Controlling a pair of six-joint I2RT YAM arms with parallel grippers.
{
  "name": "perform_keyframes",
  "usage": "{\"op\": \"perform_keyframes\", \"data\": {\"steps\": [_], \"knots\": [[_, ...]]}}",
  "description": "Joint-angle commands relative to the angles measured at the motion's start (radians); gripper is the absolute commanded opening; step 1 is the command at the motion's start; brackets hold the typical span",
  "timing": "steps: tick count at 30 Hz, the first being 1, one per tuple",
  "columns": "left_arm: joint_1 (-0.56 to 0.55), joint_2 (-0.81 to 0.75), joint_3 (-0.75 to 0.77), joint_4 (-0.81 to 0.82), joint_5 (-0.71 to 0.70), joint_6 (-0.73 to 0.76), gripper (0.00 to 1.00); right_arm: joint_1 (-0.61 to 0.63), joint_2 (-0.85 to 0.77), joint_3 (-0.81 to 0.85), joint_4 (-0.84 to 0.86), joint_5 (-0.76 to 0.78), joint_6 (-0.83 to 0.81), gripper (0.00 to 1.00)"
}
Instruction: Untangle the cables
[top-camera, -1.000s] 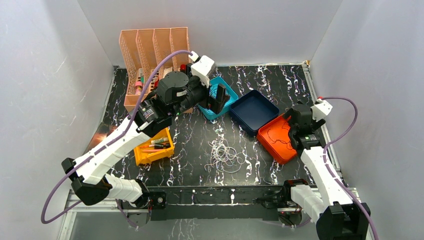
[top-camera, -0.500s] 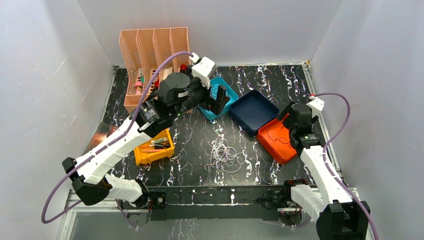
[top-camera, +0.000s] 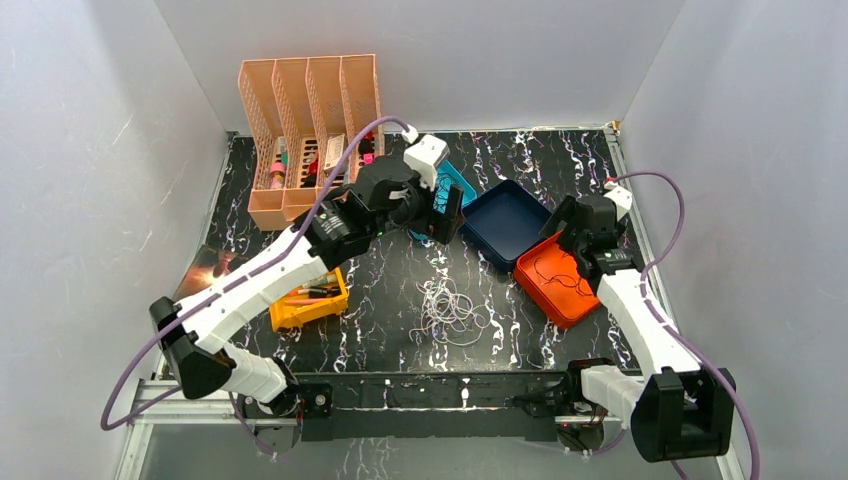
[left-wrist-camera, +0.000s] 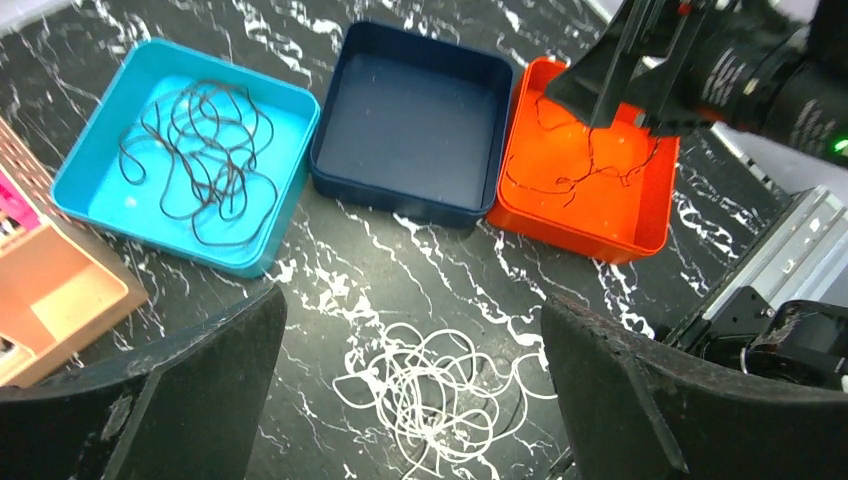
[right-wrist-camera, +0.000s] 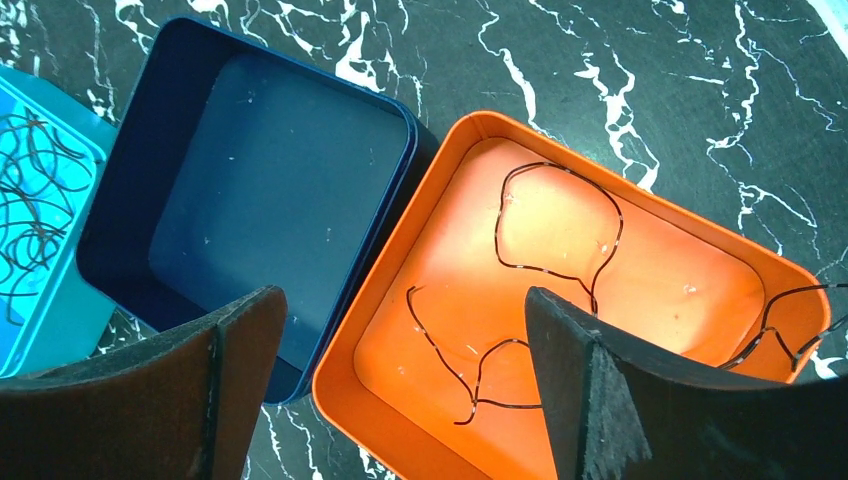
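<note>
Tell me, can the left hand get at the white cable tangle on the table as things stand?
Probably yes. The left hand is open, and its wrist view shows the white cable tangle lying bare on the table between its fingers; nothing covers it.

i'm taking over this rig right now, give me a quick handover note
Left gripper: open, empty, above the white cable tangle.
Right gripper: open, empty, over the far edge of the orange tray.
Cables: curly black cable in the teal tray; loose black cable in the orange tray; white cable tangle on the table.
Done: black cables separated into trays.
Left: the white tangle is not yet pulled apart; the navy tray is empty and probably meant for it.
</note>
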Motion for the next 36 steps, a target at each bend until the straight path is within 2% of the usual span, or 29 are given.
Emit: {"op": "perform_keyframes", "data": {"steps": [1, 15, 29, 36], "knots": [[0.002, 0.032, -0.017, -0.058, -0.005, -0.062, 0.98, -0.003, 0.055, 0.099, -0.064, -0.009, 0.003, 0.98], [0.002, 0.083, -0.028, -0.086, -0.023, -0.098, 0.98, -0.003, -0.004, 0.051, -0.006, -0.044, -0.008, 0.98], [0.003, 0.098, -0.028, -0.086, -0.028, -0.1, 0.98, -0.003, -0.092, -0.017, 0.065, 0.033, 0.005, 0.98], [0.003, 0.093, -0.044, -0.087, -0.037, -0.104, 0.98, -0.004, -0.114, 0.014, 0.064, -0.226, -0.151, 0.98]]}}
